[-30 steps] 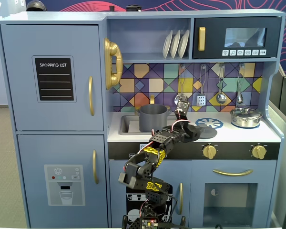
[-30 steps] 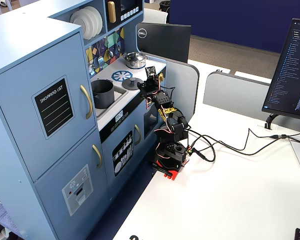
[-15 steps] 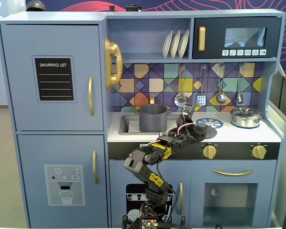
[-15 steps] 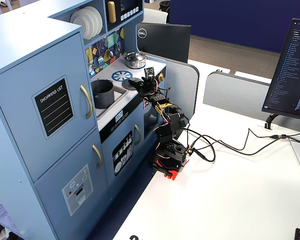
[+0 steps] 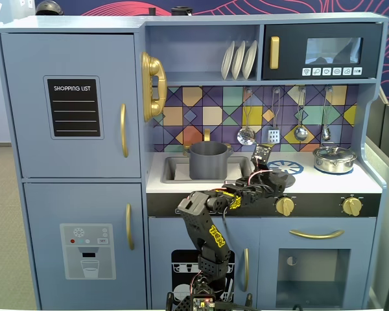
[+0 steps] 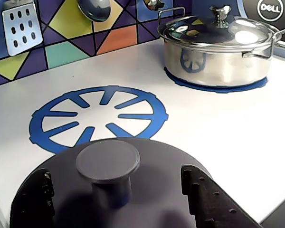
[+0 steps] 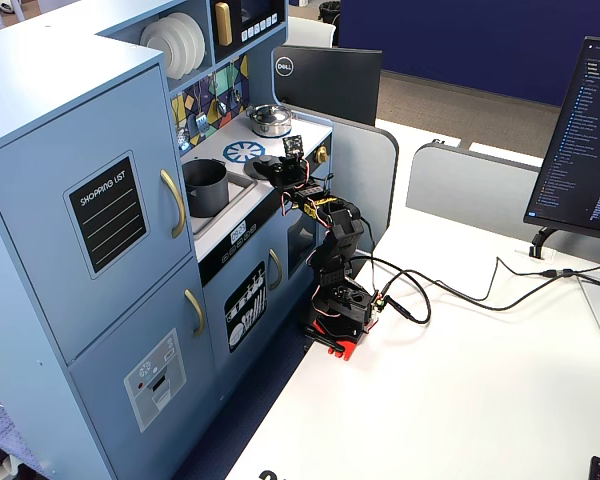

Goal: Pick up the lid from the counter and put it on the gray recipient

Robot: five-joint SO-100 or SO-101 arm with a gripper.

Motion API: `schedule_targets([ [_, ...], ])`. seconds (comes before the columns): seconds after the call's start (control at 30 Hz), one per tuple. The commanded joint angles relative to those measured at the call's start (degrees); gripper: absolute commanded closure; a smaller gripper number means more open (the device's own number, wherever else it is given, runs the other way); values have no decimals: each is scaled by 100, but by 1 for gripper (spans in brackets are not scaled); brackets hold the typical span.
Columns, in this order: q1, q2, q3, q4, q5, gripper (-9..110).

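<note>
The dark gray lid (image 6: 157, 159) lies flat on the white counter, just in front of the blue burner ring (image 6: 97, 116). My gripper (image 6: 116, 175) is open right over it, one finger on each side of the central knob (image 6: 108, 160), with gaps on both sides. In a fixed view the lid (image 5: 282, 175) sits near the counter's front edge with the gripper (image 5: 271, 179) over it. The gray pot (image 5: 208, 161) stands open in the sink to the left; it also shows in the other fixed view (image 7: 206, 186).
A shiny silver pot with its own lid (image 6: 217, 50) stands on the far right burner (image 5: 334, 159). Utensils (image 5: 246, 135) hang on the tiled back wall. Gold stove knobs (image 5: 284, 206) stick out below the counter edge. The sink wall (image 5: 172, 170) surrounds the gray pot.
</note>
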Motion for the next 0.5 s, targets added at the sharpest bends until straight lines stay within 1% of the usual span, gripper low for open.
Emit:
schedule_targets([
  [0.0, -132, -132, -554, -193, 79, 75],
  [0.47, -229, -905, -1072, -272, 70, 79],
])
